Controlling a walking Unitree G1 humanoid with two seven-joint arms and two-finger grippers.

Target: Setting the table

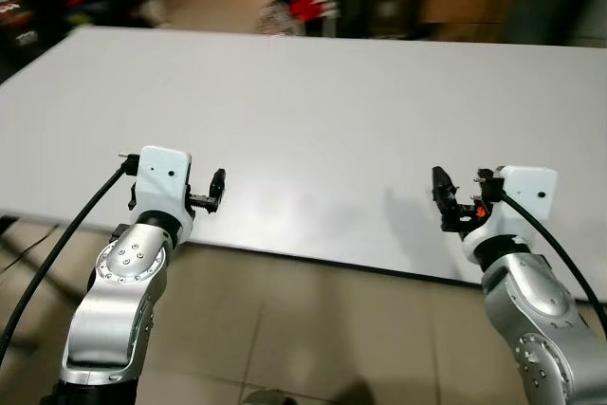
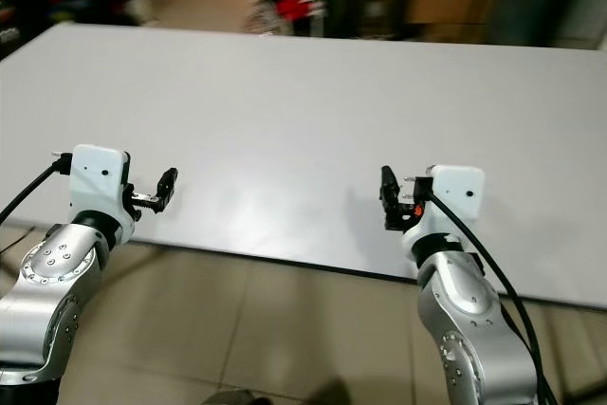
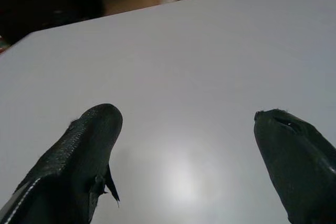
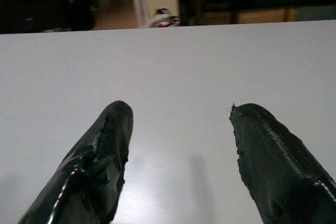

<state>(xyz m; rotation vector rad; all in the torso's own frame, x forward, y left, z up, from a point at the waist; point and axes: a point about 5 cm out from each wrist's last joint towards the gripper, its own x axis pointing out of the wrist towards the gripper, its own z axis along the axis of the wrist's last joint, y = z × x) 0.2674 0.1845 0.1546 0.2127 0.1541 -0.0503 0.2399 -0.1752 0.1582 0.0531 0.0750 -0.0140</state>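
Both grippers, left (image 1: 216, 189) and right (image 1: 446, 198), hang spread and holding nothing over the near edge of the white table (image 1: 313, 111), level with each other; no tableware within reach, so neither arm is nearer.

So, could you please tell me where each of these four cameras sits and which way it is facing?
Left eye view: on the head, looking forward and down at the white table; left gripper and right gripper held over its near edge, silver arms below.
Right eye view: beside it, same scene, slightly shifted.
Left wrist view: on the left wrist, looking along its spread black fingers across the tabletop.
Right wrist view: on the right wrist, along its spread fingers, same tabletop.
Shared: all show the white table.
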